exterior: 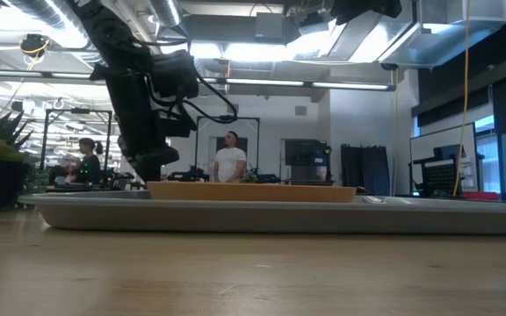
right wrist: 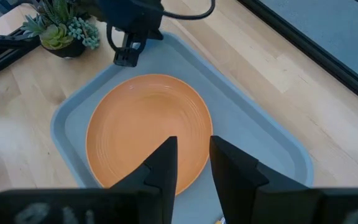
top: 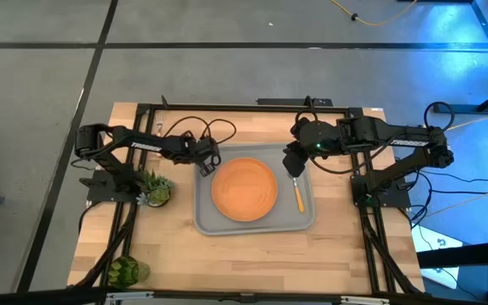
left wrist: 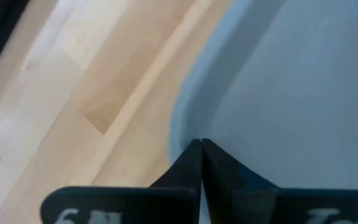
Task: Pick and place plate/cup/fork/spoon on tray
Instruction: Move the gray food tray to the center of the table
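Observation:
The grey tray (top: pixel 207 222) lies at the table's middle, and the orange plate (top: pixel 244 188) rests flat in it. On the tray's right part lies a utensil with an orange handle (top: pixel 300 196); fork or spoon, I cannot tell, as my right gripper covers its head. My left gripper (top: pixel 205 167) is shut and empty at the tray's far left corner (left wrist: pixel 185 106). My right gripper (right wrist: pixel 191 140) hangs open and empty above the tray's right part, by the plate's edge (right wrist: pixel 148 130). The green cup (top: pixel 125 271) stands near the table's front left corner. My left gripper's shut fingertips (left wrist: pixel 199 147) slant down onto the tray's floor just inside its rounded far left corner. Whether they touch the tray I cannot tell.
A potted plant (top: pixel 155 188) stands on the wood just left of the tray, close to my left arm. Black frame rails (top: pixel 227 108) run along the table's far edge and sides. People (exterior: pixel 229 160) stand in the room beyond. Bare wood lies in front of the tray.

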You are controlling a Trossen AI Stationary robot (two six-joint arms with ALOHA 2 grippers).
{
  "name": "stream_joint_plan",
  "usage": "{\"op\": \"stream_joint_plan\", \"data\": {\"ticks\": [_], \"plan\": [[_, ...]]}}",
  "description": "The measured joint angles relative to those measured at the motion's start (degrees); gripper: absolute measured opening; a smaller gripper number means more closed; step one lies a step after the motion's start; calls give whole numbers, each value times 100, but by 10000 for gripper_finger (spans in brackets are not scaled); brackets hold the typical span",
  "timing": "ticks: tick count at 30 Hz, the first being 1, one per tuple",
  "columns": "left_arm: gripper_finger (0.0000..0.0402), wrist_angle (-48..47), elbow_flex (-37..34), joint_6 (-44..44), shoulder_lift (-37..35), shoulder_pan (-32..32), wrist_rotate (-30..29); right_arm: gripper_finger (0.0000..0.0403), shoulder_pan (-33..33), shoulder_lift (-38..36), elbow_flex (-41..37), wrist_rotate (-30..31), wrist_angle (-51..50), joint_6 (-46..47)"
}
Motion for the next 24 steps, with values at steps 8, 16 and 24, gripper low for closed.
{"op": "stream_joint_plan", "data": {"ticks": [8,16,24], "plan": [[0,107,1,21,-2,212,32,99,-2,0,0,0,0,0],[0,96,2,18,-159,-125,656,99,-1,0,0,1,-1,0],[0,-36,2,156,-83,-196,495,99,-2,0,0,2,-2,-10]]}}
